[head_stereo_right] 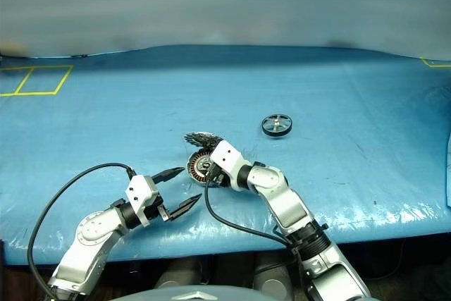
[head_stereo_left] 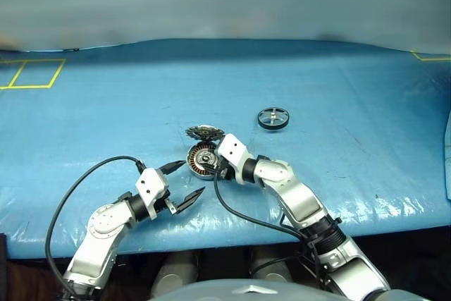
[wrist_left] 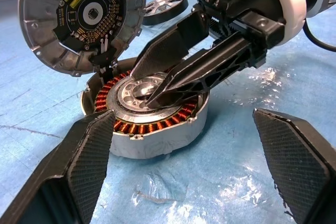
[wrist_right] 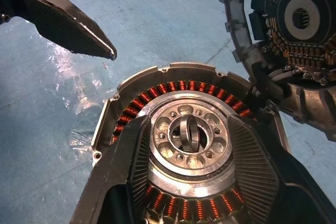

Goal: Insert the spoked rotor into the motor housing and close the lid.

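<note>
Nearest, left gripper [head_stereo_left: 186, 179] hovering low over the blue table cover [head_stereo_left: 338, 103], fingers spread wide and empty, pointed at the motor housing [wrist_left: 149, 116] just ahead of its tips. Just beyond, right gripper [wrist_left: 152, 95] angled down from the opposite side — fingertips [wrist_left: 160, 92] close together over the housing's silver centre, partly parted, gripping nothing visible. Seen from the right wrist: a small thin ring [wrist_right: 189, 133] standing on edge in the centre bore between those fingers, copper windings all around. Seen from the left wrist: the lid [wrist_left: 84, 17] hinged up past the housing, circuit-side facing out. Farthest, well beyond the right gripper — the spoked rotor [head_stereo_left: 273, 118] lying flat on the cover.
</note>
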